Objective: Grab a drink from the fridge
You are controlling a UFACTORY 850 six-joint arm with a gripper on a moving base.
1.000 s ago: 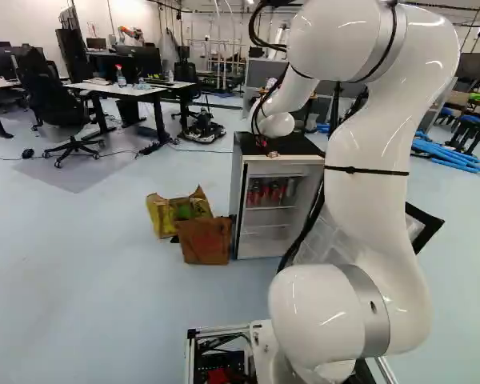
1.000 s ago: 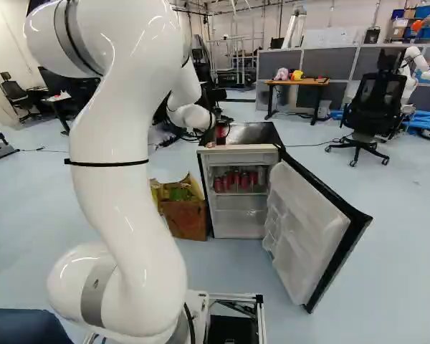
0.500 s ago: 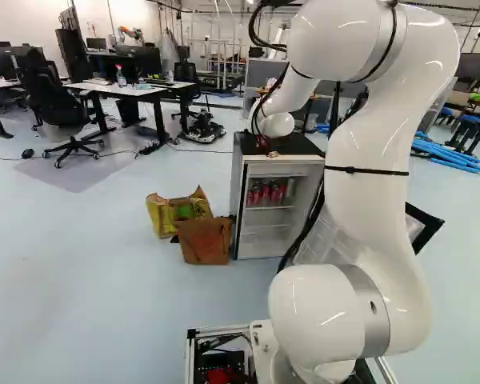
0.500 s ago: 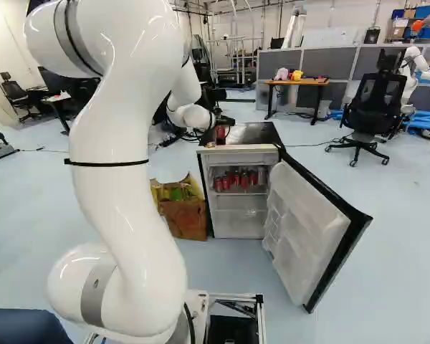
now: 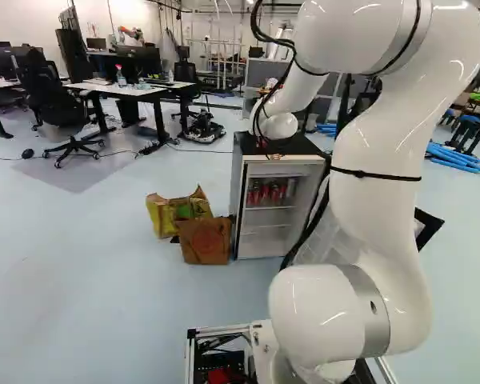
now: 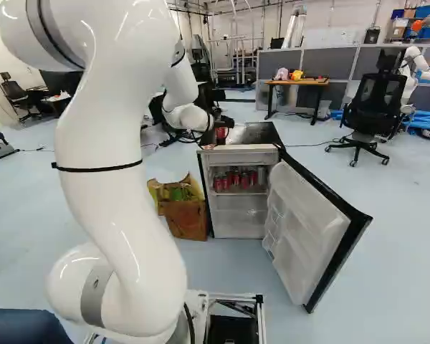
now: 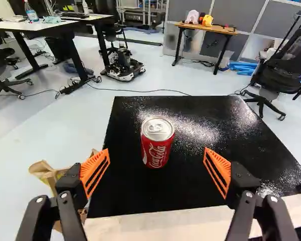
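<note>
My jaws stand spread. Ahead, one red, cylindrical metal drink can [image 7: 157, 145] upright on the glossy black fridge top [image 7: 205, 181]; open white fridge [image 6: 239, 228] contains shelved red cans [image 6: 244, 180].

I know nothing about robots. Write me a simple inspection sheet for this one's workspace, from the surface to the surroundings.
Surface: black fridge top, with a red can upright on it.
Job's things: fridge with its door wide open; more cans on an upper shelf.
Clutter: yellow bag and brown bag on the floor beside the fridge.
Gripper: open, the red can ahead, lined up with its gap; no finger touching it.
Cables: black cables looped along the arm; a thin cable across the floor beyond the fridge.
Surroundings: white desks, an office chair, another robot.
</note>
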